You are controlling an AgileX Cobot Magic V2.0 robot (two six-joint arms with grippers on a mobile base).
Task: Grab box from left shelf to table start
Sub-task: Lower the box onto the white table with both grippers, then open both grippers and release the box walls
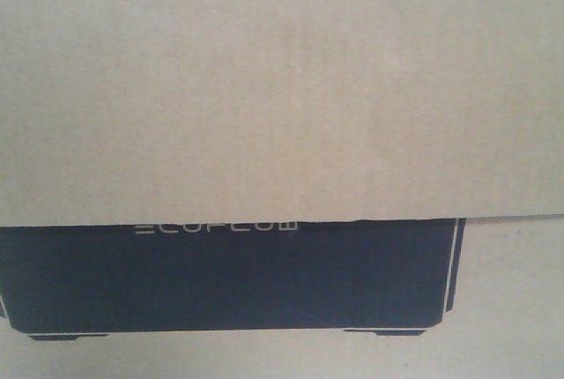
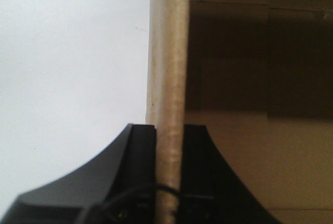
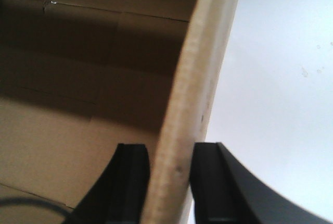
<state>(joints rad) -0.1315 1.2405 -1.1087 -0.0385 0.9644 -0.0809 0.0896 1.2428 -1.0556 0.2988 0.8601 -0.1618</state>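
Your left claw [image 2: 169,182] is right up close, and its two black fingers [image 2: 139,156] are squeezed on the thin edge of a wall of the box [image 2: 169,78], one finger on each side. That pale edge runs straight up the left wrist view, away from the claw. The brown inside of the box is on one side and the white table [image 2: 73,67] is on the other. Your right claw [image 3: 169,182] is clamped the same way on another box wall. That edge leans a bit to the right as it goes up. The front view is filled by the box: a plain flap on top, with the black ECOFLOW panel [image 1: 229,278] under it, running sideways.
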